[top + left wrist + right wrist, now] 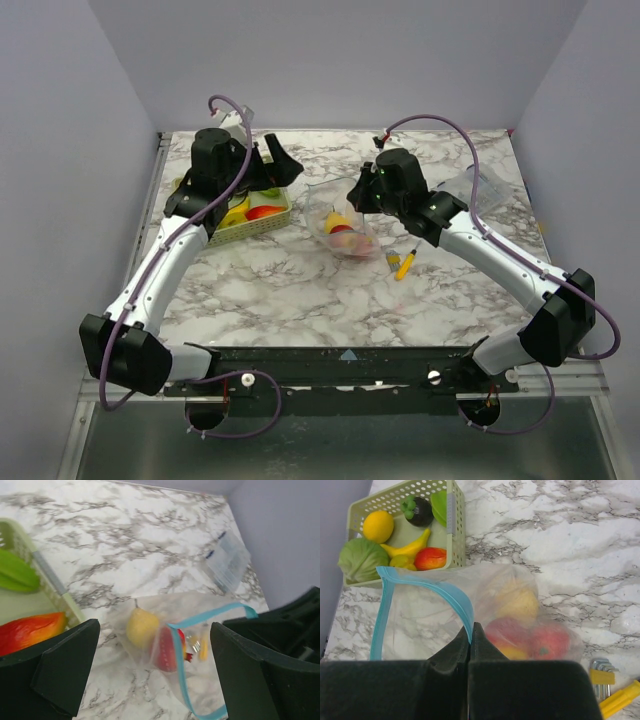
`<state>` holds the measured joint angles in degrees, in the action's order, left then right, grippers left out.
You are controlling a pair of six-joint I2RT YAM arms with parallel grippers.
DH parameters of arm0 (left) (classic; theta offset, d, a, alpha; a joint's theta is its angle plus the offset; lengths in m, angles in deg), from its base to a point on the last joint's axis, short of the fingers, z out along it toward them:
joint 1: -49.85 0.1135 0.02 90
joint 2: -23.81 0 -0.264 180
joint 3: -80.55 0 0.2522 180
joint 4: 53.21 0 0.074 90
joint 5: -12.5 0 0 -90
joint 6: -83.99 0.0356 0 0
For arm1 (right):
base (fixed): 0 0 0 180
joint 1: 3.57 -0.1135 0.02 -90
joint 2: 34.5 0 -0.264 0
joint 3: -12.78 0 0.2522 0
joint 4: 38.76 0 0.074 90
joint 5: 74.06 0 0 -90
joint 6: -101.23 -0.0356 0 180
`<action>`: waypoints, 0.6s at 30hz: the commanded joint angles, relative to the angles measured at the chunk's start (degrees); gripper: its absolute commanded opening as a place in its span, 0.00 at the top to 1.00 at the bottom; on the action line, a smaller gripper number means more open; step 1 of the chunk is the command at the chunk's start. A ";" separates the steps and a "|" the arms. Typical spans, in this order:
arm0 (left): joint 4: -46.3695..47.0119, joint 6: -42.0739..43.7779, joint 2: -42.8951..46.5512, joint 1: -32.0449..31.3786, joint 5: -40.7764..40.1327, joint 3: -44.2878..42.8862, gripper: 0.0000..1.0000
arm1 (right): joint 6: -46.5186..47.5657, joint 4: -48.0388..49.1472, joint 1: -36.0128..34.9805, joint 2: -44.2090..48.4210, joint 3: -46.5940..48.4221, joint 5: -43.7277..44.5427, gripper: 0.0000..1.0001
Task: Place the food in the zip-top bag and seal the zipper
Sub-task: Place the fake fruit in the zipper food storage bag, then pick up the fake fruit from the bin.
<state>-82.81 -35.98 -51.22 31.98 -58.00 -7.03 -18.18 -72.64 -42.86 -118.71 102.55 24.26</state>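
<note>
The zip-top bag (342, 228) lies mid-table with its mouth held up. Its light-blue zipper (451, 594) is pinched between the shut jaws of my right gripper (471, 626), seen from above at the bag's far rim (353, 196). Inside the bag are a yellow pear (141, 626) and red food (551, 640). My left gripper (155, 630) hangs wide open and holds nothing, above the gap between basket and bag (272, 165). More food sits in the green basket (455, 527): a lemon (378, 526), a cabbage (360, 560), a banana (411, 547) and a red-orange fruit (431, 557).
A thin yellow stick (405, 264) and small metal keys (601, 672) lie right of the bag. A smaller clear plastic piece (227, 560) rests near the right wall. The basket (262, 229) stands at the back left, close to the left wall.
</note>
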 commanded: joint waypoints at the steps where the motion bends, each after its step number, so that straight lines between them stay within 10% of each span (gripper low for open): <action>1: -1.13 -5.78 0.45 4.63 -8.92 3.26 0.07 | 0.85 1.09 0.18 0.30 -0.32 0.91 1.00; 18: -15.73 -24.92 -28.42 15.16 -28.30 -14.86 0.02 | 2.21 0.40 0.18 -0.44 -0.25 1.25 1.00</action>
<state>-91.00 -53.64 -73.84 45.08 -81.91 -14.42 -17.02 -72.55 -42.86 -118.75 102.37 24.30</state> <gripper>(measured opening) 0.984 0.006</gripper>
